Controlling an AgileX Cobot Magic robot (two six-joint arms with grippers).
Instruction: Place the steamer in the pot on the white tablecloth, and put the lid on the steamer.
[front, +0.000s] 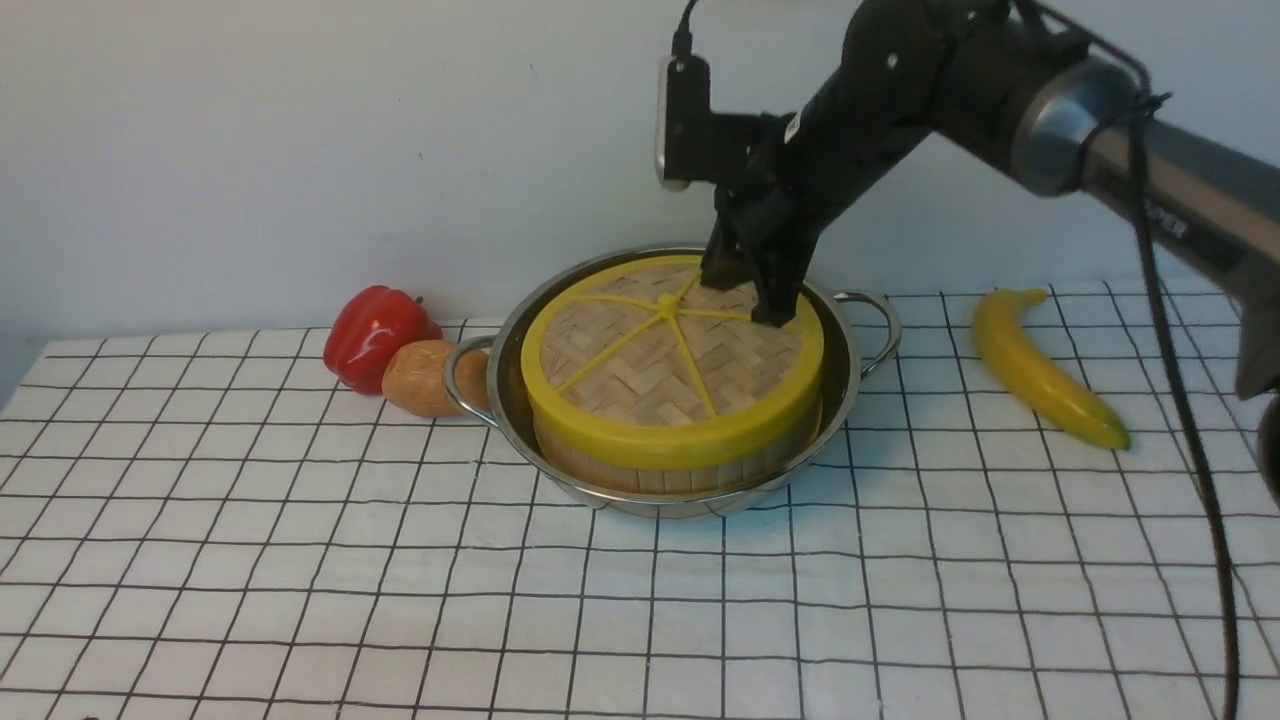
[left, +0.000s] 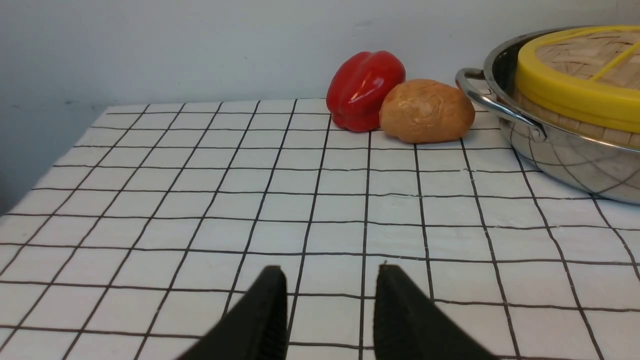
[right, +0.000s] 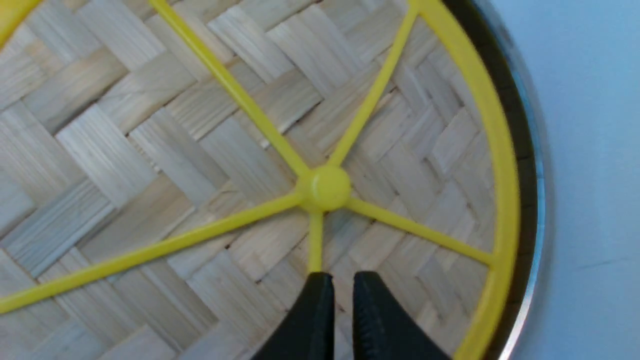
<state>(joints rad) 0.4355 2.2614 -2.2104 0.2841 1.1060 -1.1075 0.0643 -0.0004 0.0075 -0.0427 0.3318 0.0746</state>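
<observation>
Resting on the steamer (front: 640, 470) inside the pot (front: 850, 375) mid-cloth, the lid (front: 672, 365) is sitting evenly, so the right gripper (right: 339, 287), nearly shut above it, has let go of it and is moving away.

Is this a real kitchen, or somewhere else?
Probably a pretend kitchen set up for testing a robot, not a real one. A pot with a steamer's lid sits on a checked tablecloth against a bare wall, with a pepper and banana lying loose.
</observation>
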